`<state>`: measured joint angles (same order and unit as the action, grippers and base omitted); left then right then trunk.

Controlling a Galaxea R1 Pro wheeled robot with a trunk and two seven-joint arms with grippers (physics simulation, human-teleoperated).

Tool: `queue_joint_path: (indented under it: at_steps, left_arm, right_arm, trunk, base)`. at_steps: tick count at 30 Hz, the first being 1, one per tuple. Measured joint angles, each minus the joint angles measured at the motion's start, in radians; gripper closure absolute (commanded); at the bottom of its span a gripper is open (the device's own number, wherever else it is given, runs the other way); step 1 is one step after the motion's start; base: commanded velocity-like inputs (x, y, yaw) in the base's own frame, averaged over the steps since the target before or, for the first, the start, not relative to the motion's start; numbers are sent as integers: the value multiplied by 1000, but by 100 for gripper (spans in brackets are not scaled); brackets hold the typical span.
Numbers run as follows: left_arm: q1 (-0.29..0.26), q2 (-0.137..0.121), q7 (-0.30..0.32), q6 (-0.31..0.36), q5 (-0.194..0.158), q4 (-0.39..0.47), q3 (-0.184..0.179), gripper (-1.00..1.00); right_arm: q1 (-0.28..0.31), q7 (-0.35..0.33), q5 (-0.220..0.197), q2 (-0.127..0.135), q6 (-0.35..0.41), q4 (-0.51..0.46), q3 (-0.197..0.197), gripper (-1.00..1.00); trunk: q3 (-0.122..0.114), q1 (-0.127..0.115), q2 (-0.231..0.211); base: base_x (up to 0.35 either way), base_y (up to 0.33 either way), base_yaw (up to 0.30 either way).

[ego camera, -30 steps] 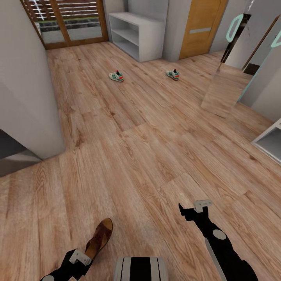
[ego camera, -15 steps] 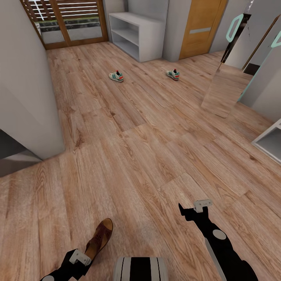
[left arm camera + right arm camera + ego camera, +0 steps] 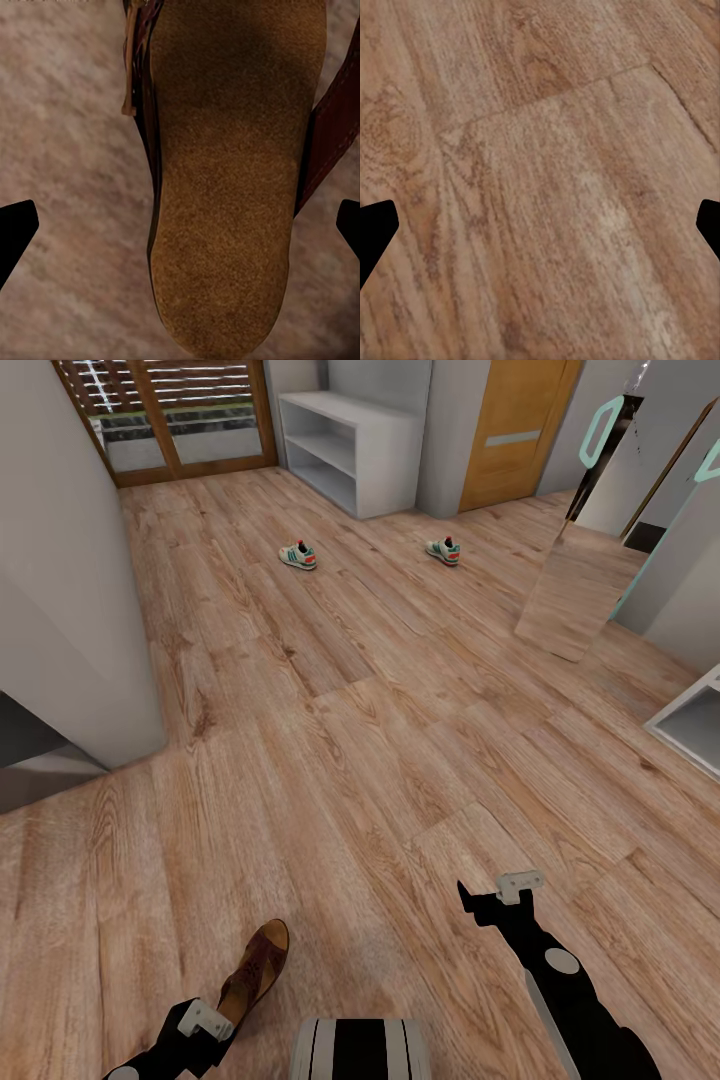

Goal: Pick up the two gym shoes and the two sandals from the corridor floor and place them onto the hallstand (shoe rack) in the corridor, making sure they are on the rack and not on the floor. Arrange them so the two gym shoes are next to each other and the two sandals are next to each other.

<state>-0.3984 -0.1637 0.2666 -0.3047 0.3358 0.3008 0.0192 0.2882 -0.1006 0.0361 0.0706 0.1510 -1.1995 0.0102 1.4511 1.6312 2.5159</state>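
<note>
A slatted wooden door (image 3: pixel 165 415) with glass panes stands at eleven o'clock, and an orange door (image 3: pixel 515 430) with a grey handle plate at one o'clock. A grey wall (image 3: pixel 60 560) runs along nine o'clock, and a tall leaning mirror (image 3: pixel 585 540) stands at two o'clock.

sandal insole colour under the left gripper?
Tan, suede-like, on the sandal, with darker brown straps at the sides. Left wrist view shows it best.

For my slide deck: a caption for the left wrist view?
Open left gripper poised above a brown sandal on the wood floor.
</note>
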Motion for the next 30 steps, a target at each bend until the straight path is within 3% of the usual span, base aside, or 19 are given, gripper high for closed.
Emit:
queue_joint_path:
  at_steps: [3, 11, 25, 30]
  left_arm:
    - [0, 0, 0, 0, 0, 0, 0, -100]
    - [0, 0, 0, 0, 0, 0, 0, -100]
    - [0, 0, 0, 0, 0, 0, 0, -100]
    - [0, 0, 0, 1, 0, 0, 0, -100]
  right_arm:
    - [0, 0, 0, 0, 0, 0, 0, -100]
    - [0, 0, 0, 0, 0, 0, 0, -100]
    - [0, 0, 0, 0, 1, 0, 0, -100]
    - [0, 0, 0, 0, 1, -1, 0, -100]
  trunk:
    - [0, 0, 0]
    - [39, 4, 2]
    - [49, 4, 2]
    - [68, 6, 3]
  base:
    - [0, 0, 0]
    - [0, 0, 0]
    - [0, 0, 0]
    - [0, 0, 0]
